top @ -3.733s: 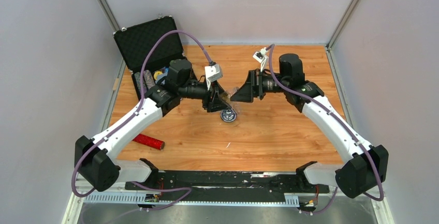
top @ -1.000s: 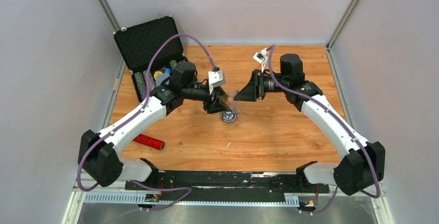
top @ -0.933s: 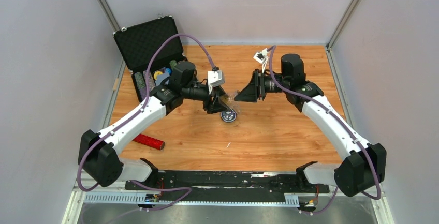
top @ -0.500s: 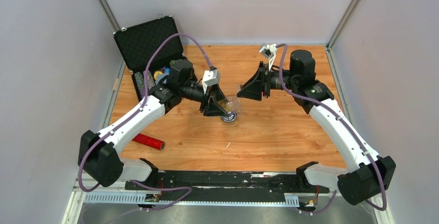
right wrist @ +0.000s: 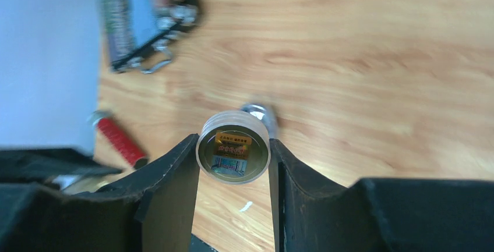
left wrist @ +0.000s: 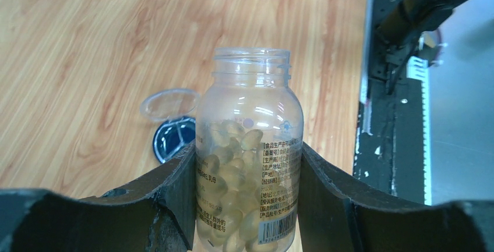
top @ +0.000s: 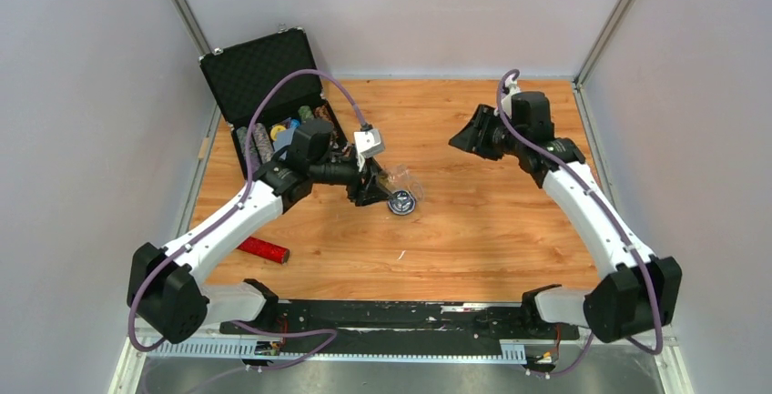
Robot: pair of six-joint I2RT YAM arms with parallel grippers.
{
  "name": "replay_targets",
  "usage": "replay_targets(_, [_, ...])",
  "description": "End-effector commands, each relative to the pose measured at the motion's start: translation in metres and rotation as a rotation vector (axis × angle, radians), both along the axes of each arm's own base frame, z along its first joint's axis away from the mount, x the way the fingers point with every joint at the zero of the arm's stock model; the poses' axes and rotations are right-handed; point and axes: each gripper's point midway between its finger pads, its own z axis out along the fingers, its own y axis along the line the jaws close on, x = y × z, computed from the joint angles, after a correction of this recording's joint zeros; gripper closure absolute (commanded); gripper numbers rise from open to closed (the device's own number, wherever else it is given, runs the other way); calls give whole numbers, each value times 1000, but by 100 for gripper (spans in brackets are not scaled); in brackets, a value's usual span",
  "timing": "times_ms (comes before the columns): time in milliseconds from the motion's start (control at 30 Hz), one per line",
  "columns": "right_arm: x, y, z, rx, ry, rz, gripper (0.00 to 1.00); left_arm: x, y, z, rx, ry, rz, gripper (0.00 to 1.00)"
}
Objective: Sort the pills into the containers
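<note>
Now, L gripper grips 1 bottle, R gripper grips 1 cap; 1 dish on table

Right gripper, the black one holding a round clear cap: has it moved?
Yes. The right gripper has pulled away from the small round dark-rimmed dish, rightward and toward the far wall.

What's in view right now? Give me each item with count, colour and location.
pill bottle: 1, clear, pale yellow capsules, uncapped, in left gripper
cap: 1, clear, gold label, in right gripper
dish: 1, dark blue, silvery dividers, mid-table
clear lid: 1, beside dish
case: 1, black, open, back left
red roll: 1, front left
white scrap: 1, front of dish
table: 1, wood
left gripper: beside dish
right gripper: back right
</note>
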Motion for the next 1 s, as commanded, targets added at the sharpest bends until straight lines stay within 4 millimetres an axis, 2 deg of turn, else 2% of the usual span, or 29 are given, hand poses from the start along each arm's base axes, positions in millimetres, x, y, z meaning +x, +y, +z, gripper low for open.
replay_targets(0, [0, -42, -88, -185, 310, -249, 97, 10, 11, -2, 37, -76, 96, 100])
replay_targets(67, [-1, -50, -112, -242, 376, -281, 100, 9, 13, -9, 52, -69, 110, 100])
replay_targets(233, [2, -73, -159, -375, 483, -393, 100, 7, 17, -30, 74, -30, 150, 99])
replay_targets(433, [1, -85, -198, -475, 566, -439, 96, 3, 13, -45, 76, 33, 151, 99])
replay_targets(767, [-2, -81, -234, -485, 626, -430, 86, 1, 9, -66, 99, 99, 138, 99])
replay_targets(867, [-2, -81, -237, -484, 634, -432, 78, 2, 8, -70, 107, 116, 136, 99])
replay_targets(967, [-3, -80, -237, -478, 637, -429, 60, 3, 9, -77, 123, 130, 145, 99])
